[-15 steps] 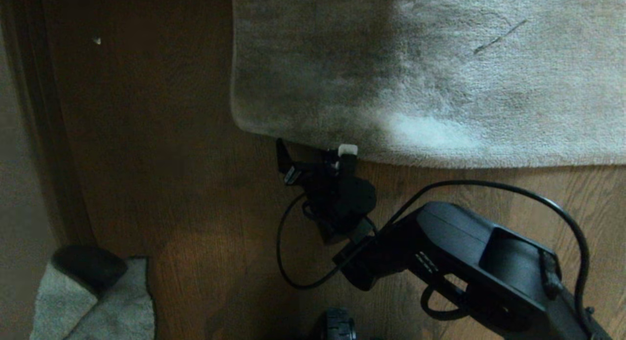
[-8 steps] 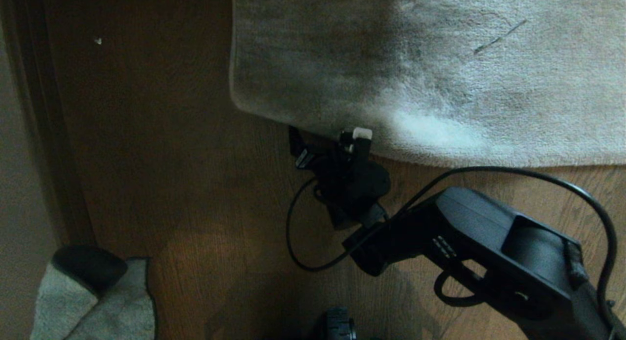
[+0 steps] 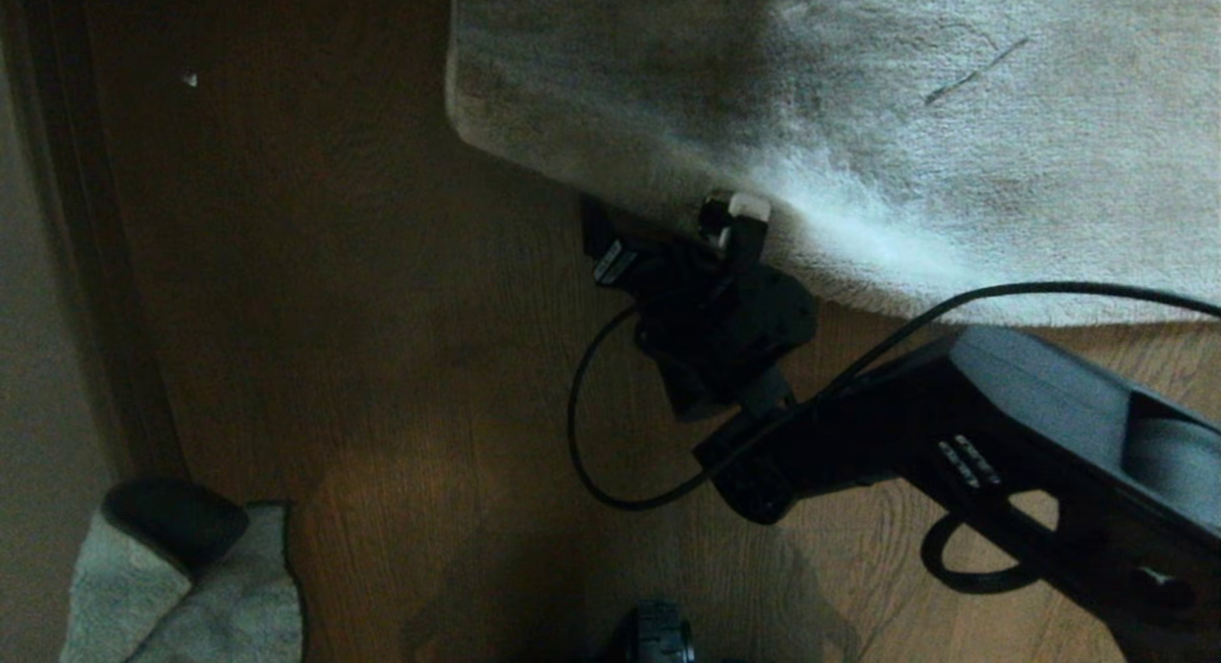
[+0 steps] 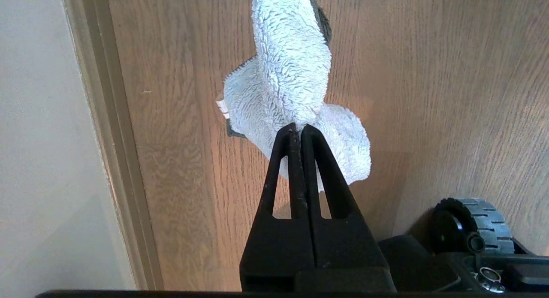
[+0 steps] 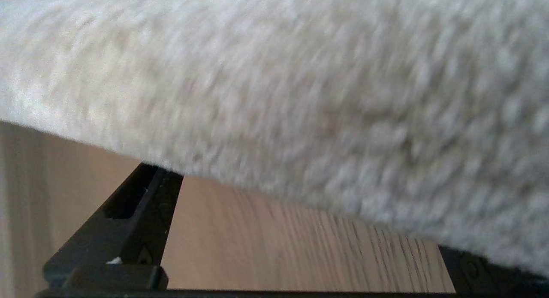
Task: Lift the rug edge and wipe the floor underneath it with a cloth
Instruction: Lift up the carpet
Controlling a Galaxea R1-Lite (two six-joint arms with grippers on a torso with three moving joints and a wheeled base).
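The grey-beige rug (image 3: 858, 119) fills the top of the head view, and the rug edge (image 3: 668, 200) runs slantwise above the brown plank floor (image 3: 382, 358). My right gripper (image 3: 672, 222) is open, its fingers (image 3: 599, 248) wide apart and pushed in at the edge near the corner. In the right wrist view the rug edge (image 5: 274, 186) lies over both fingertips, with floor (image 5: 257, 246) between the fingers (image 5: 137, 212). At the lower left my left gripper (image 4: 297, 127) is shut on the pale terry cloth (image 4: 291, 75), which hangs over the floor. The same cloth (image 3: 219, 596) shows in the head view's corner.
A wall and baseboard (image 3: 57, 262) run down the left side, close to the cloth. The base's wheel (image 4: 472, 221) stands by the left gripper. A black cable (image 3: 591, 453) loops off the right arm over the floor. A dark streak (image 3: 973, 72) marks the rug.
My right gripper has moved forward and to the right into the rug edge. The edge by the corner has been pushed back and now runs slantwise. The left gripper and cloth have not moved.
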